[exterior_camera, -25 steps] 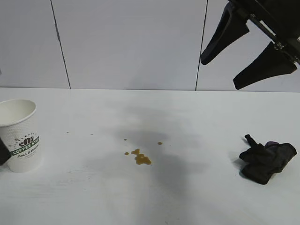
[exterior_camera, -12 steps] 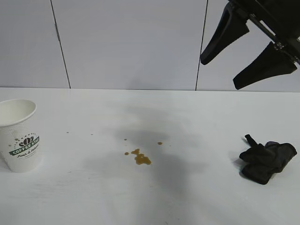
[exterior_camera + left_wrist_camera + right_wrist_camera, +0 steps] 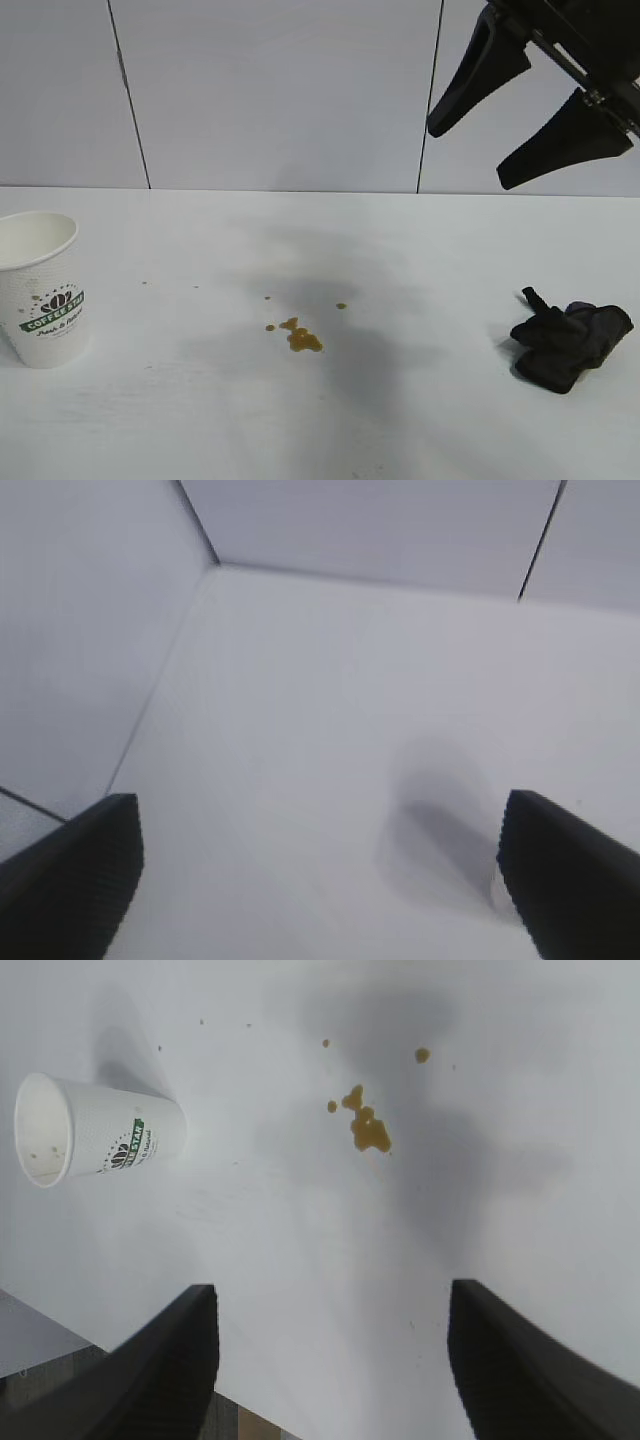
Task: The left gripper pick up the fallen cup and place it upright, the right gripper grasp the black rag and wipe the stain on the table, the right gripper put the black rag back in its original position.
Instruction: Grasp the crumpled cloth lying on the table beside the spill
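Note:
The white cup [image 3: 40, 290] with the green logo stands upright at the table's [image 3: 200, 420] left edge, free of any gripper. Brown stain drops [image 3: 300, 338] lie near the middle. The black rag [image 3: 568, 345] is bunched up at the right. High above the rag hangs my right gripper [image 3: 468, 157], open and empty. Its wrist view looks down past its fingers [image 3: 190, 1360] at the cup [image 3: 100, 1140] and the stain [image 3: 365, 1125]. My left gripper [image 3: 318, 810] is outside the exterior view. In its own view it stands wide open over bare table, nothing between its fingers [image 3: 70, 880].
Grey wall panels [image 3: 280, 90] rise straight behind the table's far edge. In the left wrist view a side wall [image 3: 80, 630] meets the tabletop. A few tiny specks [image 3: 145, 283] lie between the cup and the stain.
One second ago a black left finger showed at the left edge beside the cup; it has withdrawn out of the exterior view. The cup, rag and right gripper have not moved.

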{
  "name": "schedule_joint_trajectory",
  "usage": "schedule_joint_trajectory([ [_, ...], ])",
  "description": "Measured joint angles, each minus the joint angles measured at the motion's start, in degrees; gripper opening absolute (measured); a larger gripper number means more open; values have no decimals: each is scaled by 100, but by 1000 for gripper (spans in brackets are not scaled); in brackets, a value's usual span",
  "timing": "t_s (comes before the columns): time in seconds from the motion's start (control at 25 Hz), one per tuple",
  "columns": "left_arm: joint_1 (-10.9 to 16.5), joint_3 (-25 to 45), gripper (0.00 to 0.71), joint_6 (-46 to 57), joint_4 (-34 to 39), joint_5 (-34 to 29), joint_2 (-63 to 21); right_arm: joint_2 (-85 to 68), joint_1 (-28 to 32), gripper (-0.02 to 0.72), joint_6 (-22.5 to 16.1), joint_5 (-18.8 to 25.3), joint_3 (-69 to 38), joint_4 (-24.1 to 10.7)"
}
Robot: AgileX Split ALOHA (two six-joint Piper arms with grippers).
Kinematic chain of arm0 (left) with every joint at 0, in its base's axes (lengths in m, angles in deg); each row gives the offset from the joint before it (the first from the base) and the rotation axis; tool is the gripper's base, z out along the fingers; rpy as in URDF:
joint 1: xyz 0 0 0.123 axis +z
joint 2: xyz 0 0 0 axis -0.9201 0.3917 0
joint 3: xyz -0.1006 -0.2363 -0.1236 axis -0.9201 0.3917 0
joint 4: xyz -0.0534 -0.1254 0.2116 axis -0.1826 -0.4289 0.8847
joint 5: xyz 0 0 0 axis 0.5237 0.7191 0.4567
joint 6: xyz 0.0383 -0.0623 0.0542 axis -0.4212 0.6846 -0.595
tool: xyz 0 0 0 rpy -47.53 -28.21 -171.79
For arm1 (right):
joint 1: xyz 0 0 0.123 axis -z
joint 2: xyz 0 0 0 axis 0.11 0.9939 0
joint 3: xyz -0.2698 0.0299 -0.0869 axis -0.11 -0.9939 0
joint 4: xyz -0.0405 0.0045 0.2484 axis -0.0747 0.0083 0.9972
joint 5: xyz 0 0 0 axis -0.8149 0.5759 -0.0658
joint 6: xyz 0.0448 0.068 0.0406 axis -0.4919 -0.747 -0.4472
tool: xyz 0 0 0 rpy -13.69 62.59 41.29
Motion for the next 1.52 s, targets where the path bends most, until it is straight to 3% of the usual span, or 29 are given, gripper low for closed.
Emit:
schedule_joint_trajectory([
  [0.32,0,-70,694,-89,-88,-85,-2920,0,0,452,0,-120,0,-7],
  [0.52,0,68,694,-299,-361,-658,-4157,0,0,452,0,-120,0,-7],
  [0.68,0,600,694,-568,-647,-1265,-4884,0,0,452,0,-120,0,-7],
  [0.88,4,1573,694,-749,-1152,-1543,-4952,0,0,452,119,-120,0,-7],
  [1.2,4,3406,694,-801,-1282,-1314,-4953,0,0,452,518,106,0,-120],
  [1.36,4,4102,694,-807,-1282,-1032,-4953,0,0,452,549,346,0,-571],
  [1.52,4,4517,694,-807,-1282,-793,-4948,0,0,452,201,465,0,-1337],
])
